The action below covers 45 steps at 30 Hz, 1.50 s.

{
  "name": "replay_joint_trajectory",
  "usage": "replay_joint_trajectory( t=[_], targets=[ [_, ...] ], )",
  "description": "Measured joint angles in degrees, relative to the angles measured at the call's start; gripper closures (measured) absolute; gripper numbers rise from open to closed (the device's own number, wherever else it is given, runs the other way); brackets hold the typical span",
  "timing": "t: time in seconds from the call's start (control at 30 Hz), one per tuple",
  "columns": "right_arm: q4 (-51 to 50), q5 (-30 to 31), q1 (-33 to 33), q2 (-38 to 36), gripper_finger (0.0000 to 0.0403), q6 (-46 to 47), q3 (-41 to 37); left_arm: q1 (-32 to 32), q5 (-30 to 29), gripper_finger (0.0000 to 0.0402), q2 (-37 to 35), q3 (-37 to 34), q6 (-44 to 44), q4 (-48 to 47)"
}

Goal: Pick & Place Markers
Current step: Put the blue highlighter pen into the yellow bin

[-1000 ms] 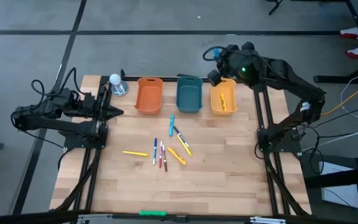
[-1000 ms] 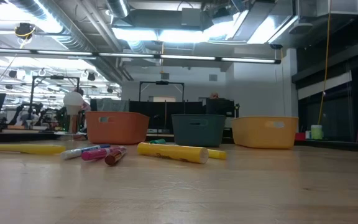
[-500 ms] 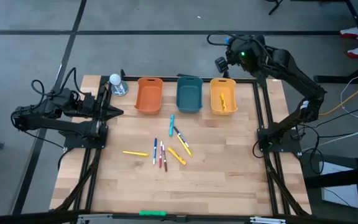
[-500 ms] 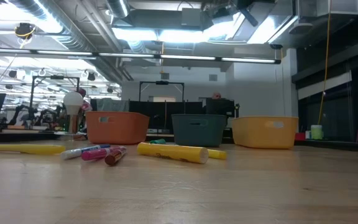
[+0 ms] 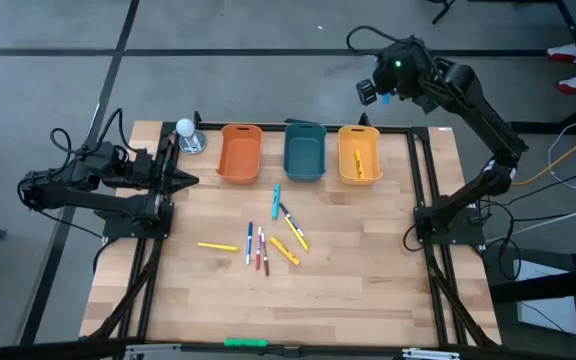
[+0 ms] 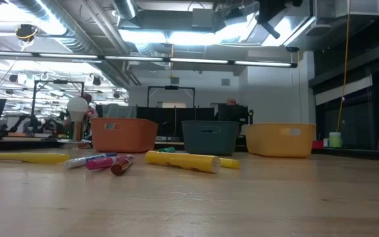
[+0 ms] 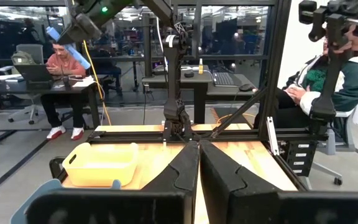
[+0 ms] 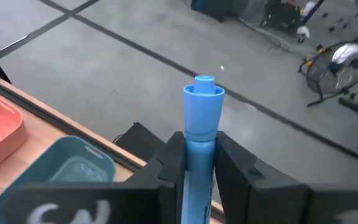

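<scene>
Several markers (image 5: 268,240) lie loose on the middle of the wooden table (image 5: 368,290), among them a teal one (image 5: 276,194) and a yellow one (image 5: 217,246). Another yellow marker (image 5: 359,163) lies in the yellow bin (image 5: 345,160). My right gripper (image 5: 368,92) hangs high beyond the table's far edge, behind the yellow bin, shut on a blue marker (image 8: 202,109). My left gripper (image 5: 190,181) waits shut at the table's left edge, pointing level across the table. My right gripper pinches the blue marker's barrel (image 8: 199,140) between its two fingers. The marker lies along the fingers, and its capped end (image 8: 204,87) sticks out well past the fingertips. It is lifted clear of the table and the bins.
An orange bin (image 5: 239,153), a teal bin (image 5: 304,152) and the yellow bin stand in a row along the far edge. A white ball on a metal stand (image 5: 187,134) is at the far left. A green stick (image 5: 245,342) lies at the near edge. People sit beyond the table.
My right gripper has swung from above the yellow bin out past the table's far edge and a little to the right, turning as it went. It stays shut. The markers on the table have not moved.
</scene>
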Motion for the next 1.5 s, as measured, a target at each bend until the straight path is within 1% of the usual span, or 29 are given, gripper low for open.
replay_joint_trajectory(
  t=[0.27,0.4,0.6,0.8,1.23,1.5],
  targets=[
    [-0.7,-10.7,-5.6,0.0,0.0337,2.2,0.0,0.0,0.0,0.0393,0.0,0.0,0.0,0.0],
    [-2.3,-14.5,-8.5,0.0,0.0337,3.7,-0.2,0.0,0.0,0.0390,0.0,0.0,0.0,0.0],
    [-4.8,-17.6,-12.5,0.0,0.0337,4.9,-2.7,0.0,0.0,0.0391,0.0,0.0,0.0,0.0],
    [-5.3,-19.3,-14.4,0.0,0.0335,5.6,-6.6,0.0,0.0,0.0392,0.0,0.0,0.0,0.0],
    [-4.7,-19.3,-14.7,0.0,0.0338,5.6,-14.3,0.0,0.0,0.0393,0.0,0.0,0.0,0.0],
    [-3.6,-19.5,-14.7,0.0,0.0338,5.8,-20.5,0.0,0.0,0.0389,0.0,0.0,0.0,0.0]
  ],
)
